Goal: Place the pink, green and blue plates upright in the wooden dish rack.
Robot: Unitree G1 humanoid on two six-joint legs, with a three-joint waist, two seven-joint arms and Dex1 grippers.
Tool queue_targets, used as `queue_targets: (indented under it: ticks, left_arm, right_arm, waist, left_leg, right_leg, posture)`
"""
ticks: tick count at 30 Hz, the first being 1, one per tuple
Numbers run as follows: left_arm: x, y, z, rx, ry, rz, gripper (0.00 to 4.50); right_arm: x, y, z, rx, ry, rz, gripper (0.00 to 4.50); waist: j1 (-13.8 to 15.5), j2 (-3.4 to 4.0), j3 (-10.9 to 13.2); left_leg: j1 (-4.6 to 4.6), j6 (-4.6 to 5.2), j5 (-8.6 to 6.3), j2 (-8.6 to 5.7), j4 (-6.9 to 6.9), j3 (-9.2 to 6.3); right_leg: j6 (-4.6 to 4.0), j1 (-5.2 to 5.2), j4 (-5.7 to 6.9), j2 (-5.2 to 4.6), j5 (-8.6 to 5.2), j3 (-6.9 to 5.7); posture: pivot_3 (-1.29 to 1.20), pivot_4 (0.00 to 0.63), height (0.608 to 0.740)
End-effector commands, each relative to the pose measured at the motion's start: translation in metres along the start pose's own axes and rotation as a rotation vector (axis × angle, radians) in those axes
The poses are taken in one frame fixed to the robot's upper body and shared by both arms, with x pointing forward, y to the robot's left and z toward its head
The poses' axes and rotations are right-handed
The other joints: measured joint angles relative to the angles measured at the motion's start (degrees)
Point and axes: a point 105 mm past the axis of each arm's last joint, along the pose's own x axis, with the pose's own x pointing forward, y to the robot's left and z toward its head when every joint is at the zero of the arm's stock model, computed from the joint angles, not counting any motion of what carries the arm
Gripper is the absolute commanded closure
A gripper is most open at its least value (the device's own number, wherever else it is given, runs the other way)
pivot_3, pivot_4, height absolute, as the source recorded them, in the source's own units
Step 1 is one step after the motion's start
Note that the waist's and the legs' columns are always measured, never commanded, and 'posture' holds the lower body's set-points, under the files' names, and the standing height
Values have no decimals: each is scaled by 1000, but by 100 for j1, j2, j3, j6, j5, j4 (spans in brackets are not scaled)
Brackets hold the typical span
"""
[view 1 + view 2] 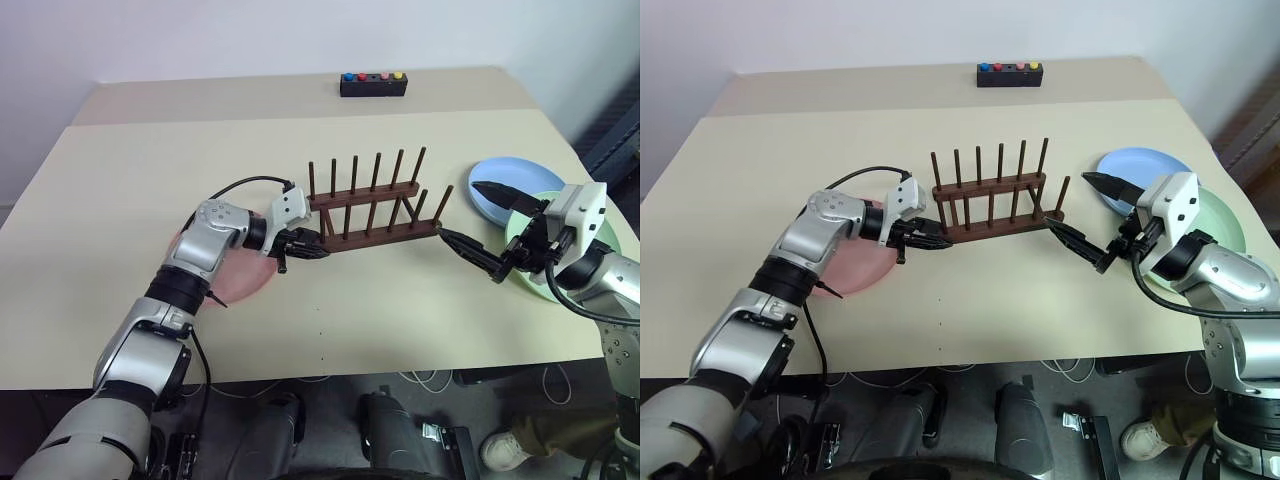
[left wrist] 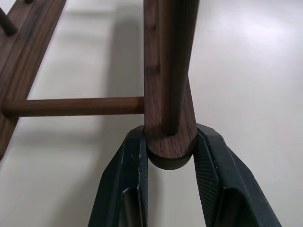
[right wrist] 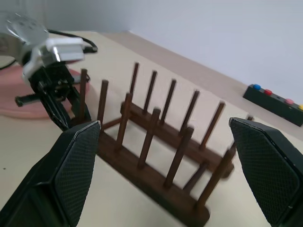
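L pincer [image 1: 305, 246] clamped on wooden dish rack [image 1: 372, 208] rail end, arm outstretched; R pincer [image 1: 478, 222] wide open.

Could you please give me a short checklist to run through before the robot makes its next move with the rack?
1. Left pincer shut on the wooden dish rack rail end: ok.
2. Right pincer open at the rack's other end: ok.
3. Rack slots free of plates: ok.
4. Pink plate flat under the left arm, not racked: not ok.
5. Blue plate and green plate stacked flat: not ok.
6. Rack sits level: cannot tell.
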Motion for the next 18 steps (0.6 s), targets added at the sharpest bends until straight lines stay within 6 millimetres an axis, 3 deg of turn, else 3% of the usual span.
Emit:
queue_targets:
  ticks: [1, 7, 18]
  left_arm:
    - [-1, 7, 16, 128, -17, -6, 3765]
    - [10, 6, 1, 188, 52, -38, 3765]
    - [25, 12, 8, 104, 0, 11, 3765]
  right_arm:
    - [-3, 0, 17, -52, -35, -1, 0]
    - [-4, 1, 18, -52, -36, -8, 0]
    - [-5, 3, 17, -50, -28, -11, 0]
  waist:
    - [1, 0, 0]
    - [-12, 0, 0]
    - [-12, -1, 0]
  left_leg:
    - [0, 0, 0, 0, 0, 0]
    - [0, 1, 0, 0, 0, 0]
    - [-1, 3, -1, 0, 5, 0]
  right_leg:
    - [0, 0, 0, 0, 0, 0]
    - [1, 0, 1, 0, 0, 0]
    - [4, 0, 3, 2, 1, -1]
  posture:
    - [0, 150, 740]
    - [0, 150, 740]
    - [0, 150, 740]
